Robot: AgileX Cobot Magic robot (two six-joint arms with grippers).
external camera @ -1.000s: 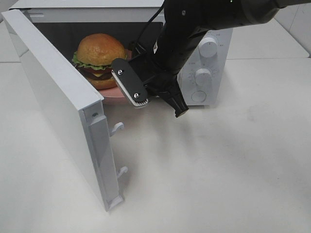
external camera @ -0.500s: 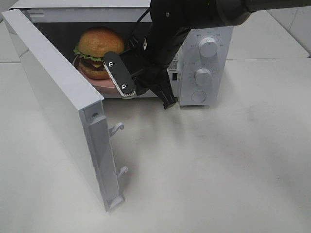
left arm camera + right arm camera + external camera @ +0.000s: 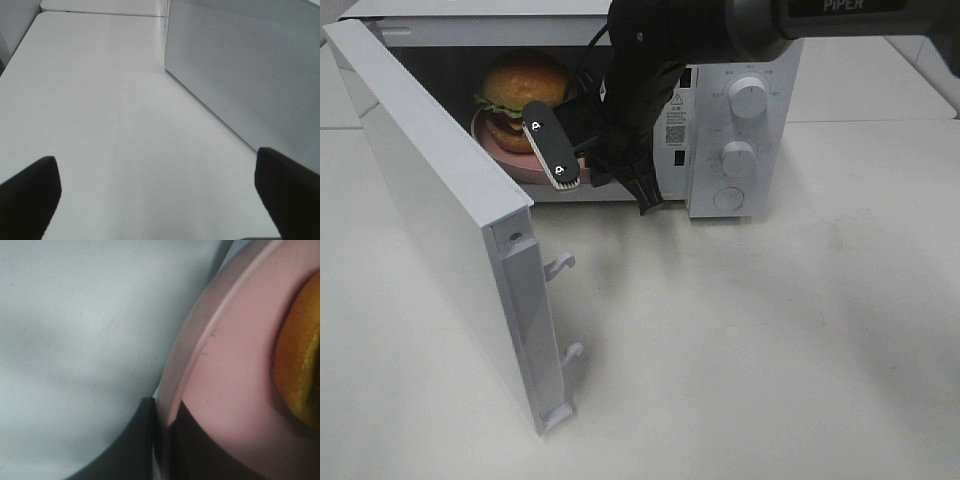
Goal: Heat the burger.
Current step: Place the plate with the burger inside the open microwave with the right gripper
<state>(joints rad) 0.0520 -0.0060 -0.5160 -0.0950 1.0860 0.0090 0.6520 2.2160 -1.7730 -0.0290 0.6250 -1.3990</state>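
Pinches the rim of the pink plate [image 3: 492, 140] with the right gripper [image 3: 552, 150], jaws pressed tight on it. Carries the burger [image 3: 525, 85] on that plate, inside the microwave [image 3: 740, 100], in the upper left of the high view. Holds the left gripper [image 3: 157, 192] spread wide with nothing in it, over the table [image 3: 100, 125].

Might tip the plate, held by one edge only, and let the burger slide off. Might bump the bun on the top of the opening if lifted too high. Might drag the plate back out if pulled away before letting go. Might hit the plate with the door [image 3: 430, 200] if left too near the front.

From high up, shows the whole microwave, the open door at the left, and the bun with its green leaf, and also the black gripper on the plate's rim. From the right wrist, shows the pinch close up, low in the frame, and only an orange bit of bun at the right edge. From the left wrist, shows no burger at all, just table and a white dotted wall [image 3: 250, 65] in the upper right. Cannot tell from any view whether the plate sits flat yet.
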